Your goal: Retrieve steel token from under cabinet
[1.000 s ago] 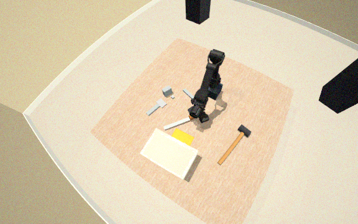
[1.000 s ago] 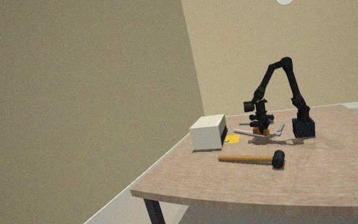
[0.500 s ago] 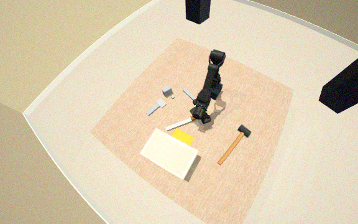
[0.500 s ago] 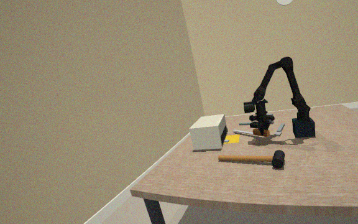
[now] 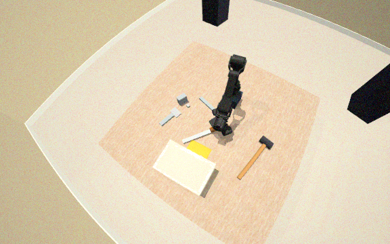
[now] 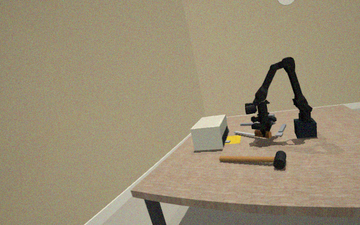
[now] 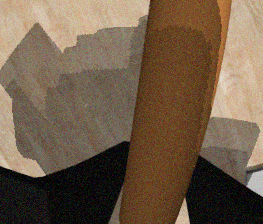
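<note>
The gripper [image 5: 217, 130] [image 6: 263, 132] [image 7: 162, 156] is shut on the orange-brown handle of a flat-bladed tool [image 5: 196, 136] [image 6: 245, 134] [image 7: 179, 75], held low above the table. The blade points toward the cabinet side and is outside the cabinet. The white cabinet [image 5: 185, 167] [image 6: 207, 135] stands with the yellow marked area [image 5: 200, 149] [image 6: 235, 139] at its front. A small flat grey piece [image 6: 227, 142] shows at the cabinet's front foot, over the yellow area's edge; it looks like the token. The top view does not show it. How much lies under the cabinet is hidden.
A hammer [image 5: 252, 162] [image 6: 247, 159] lies to one side of the cabinet. A grey block [image 5: 182, 99], a tiny pale piece [image 5: 188, 106], a grey T-shaped tool [image 5: 168, 118] and a grey bar [image 5: 206, 103] lie on the other side. The arm partly covers the bar.
</note>
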Controlling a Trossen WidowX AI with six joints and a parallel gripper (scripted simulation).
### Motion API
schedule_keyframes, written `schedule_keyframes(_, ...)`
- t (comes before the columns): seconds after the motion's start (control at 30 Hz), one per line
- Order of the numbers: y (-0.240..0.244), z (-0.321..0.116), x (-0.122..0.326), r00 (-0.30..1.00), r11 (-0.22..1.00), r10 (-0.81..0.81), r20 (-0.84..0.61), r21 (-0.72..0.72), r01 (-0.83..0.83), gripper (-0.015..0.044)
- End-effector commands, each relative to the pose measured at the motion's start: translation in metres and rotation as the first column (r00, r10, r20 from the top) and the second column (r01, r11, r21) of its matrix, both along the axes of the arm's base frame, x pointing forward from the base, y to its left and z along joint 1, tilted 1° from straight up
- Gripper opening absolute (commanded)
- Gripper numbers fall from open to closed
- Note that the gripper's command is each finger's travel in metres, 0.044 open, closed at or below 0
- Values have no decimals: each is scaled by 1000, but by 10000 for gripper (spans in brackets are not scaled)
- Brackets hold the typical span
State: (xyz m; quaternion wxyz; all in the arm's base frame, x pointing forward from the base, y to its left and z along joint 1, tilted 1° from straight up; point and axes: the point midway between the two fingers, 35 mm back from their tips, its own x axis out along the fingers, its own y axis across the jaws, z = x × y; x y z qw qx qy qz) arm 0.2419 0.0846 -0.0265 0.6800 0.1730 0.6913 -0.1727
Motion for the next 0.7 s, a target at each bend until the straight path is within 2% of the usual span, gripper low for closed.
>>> schedule_keyframes(0.0, 5, 2, 4, 1000, 1000, -3, 14, 1, 3, 0)
schedule_keyframes(0.67, 26, 2, -1, 1000, 1000, -3, 14, 3, 3, 0)
